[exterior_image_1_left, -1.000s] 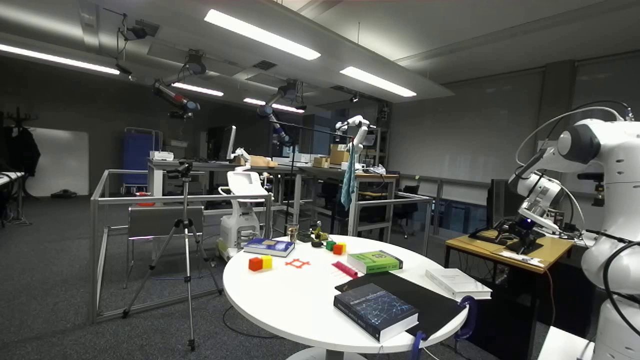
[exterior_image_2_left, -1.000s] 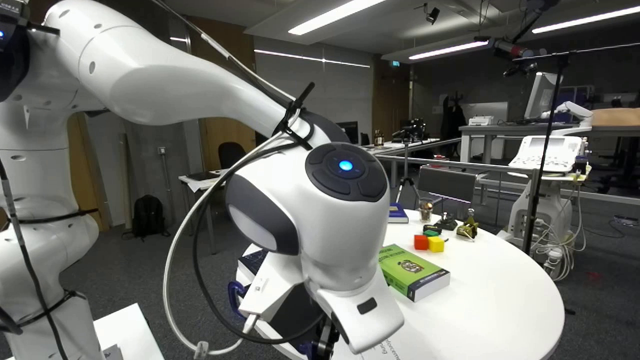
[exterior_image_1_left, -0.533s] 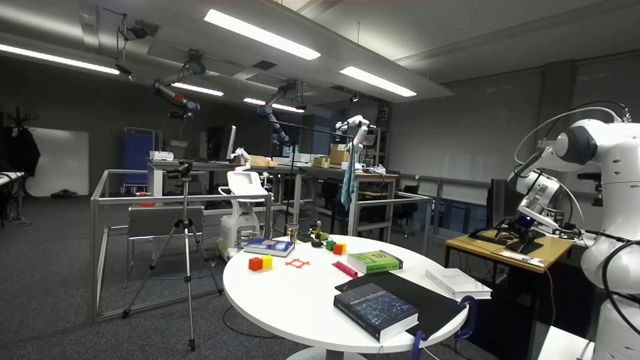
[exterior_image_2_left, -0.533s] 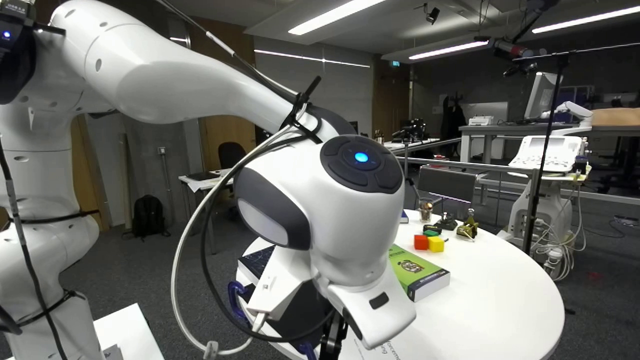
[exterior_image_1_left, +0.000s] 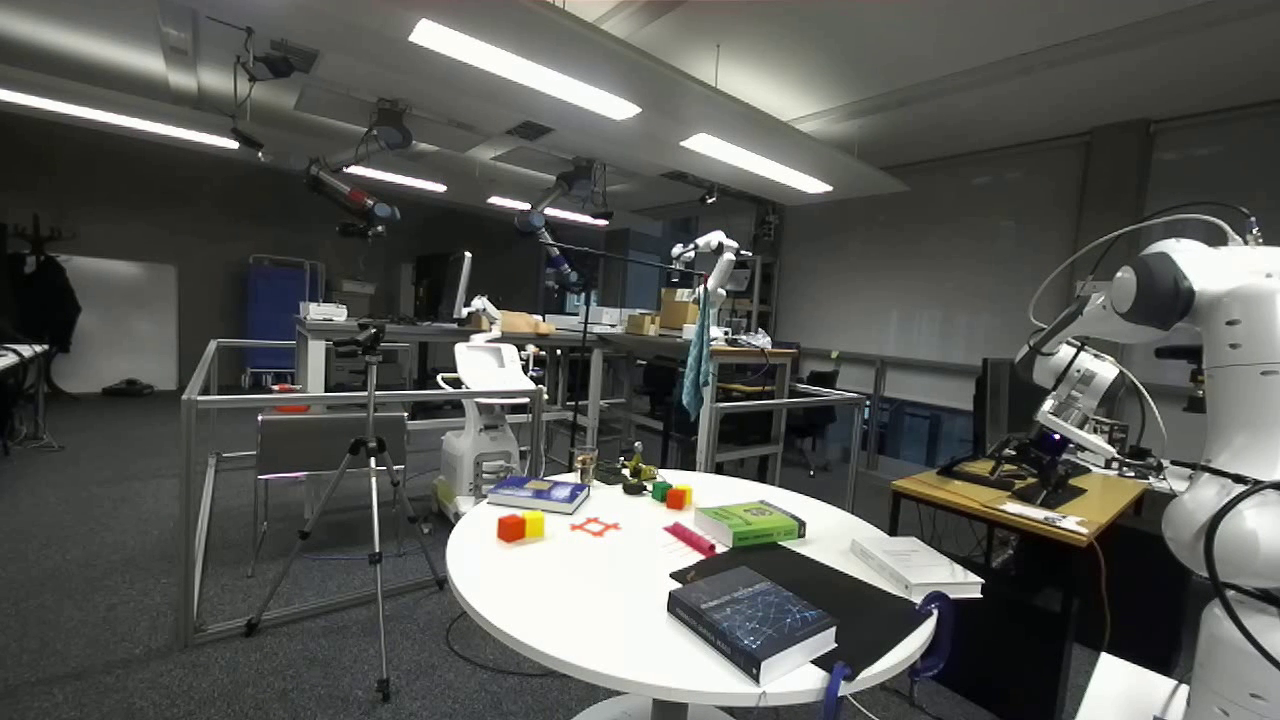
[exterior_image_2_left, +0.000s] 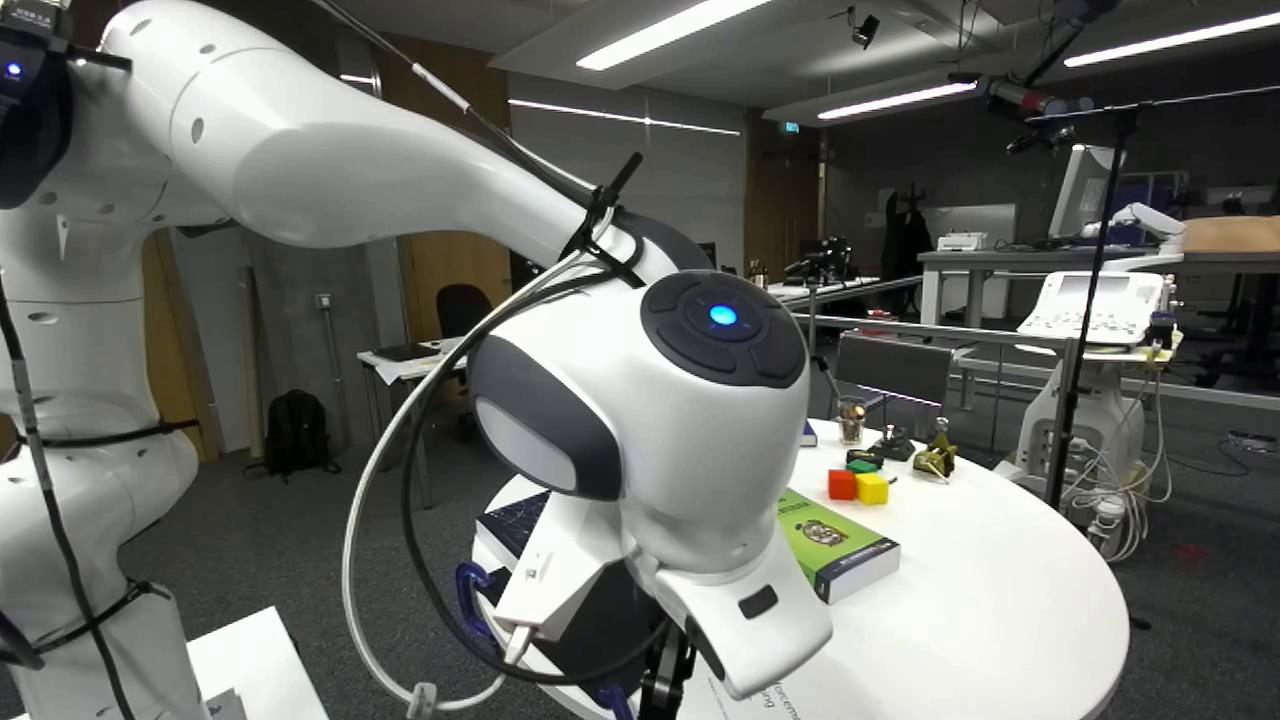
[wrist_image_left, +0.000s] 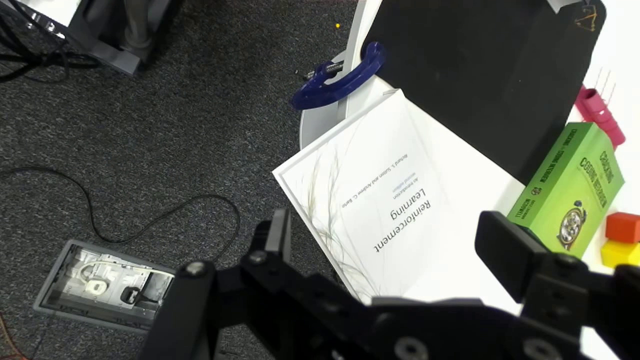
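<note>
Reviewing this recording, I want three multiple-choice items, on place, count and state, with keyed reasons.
1. Where does the white book lie?
A) On the round table, jutting past its edge
B) Under it
C) On a chair

2. How many books lie on the table?
A) Two
B) Three
C) Four

3. How does the gripper stand?
A) Shut, empty
B) Open
C) Shut on a cube

1 A: its corner overhangs the floor in the wrist view.
2 C: an exterior view shows the white book, blue book, green book and dark book.
3 B: its fingers stand apart in the wrist view, holding nothing.
</note>
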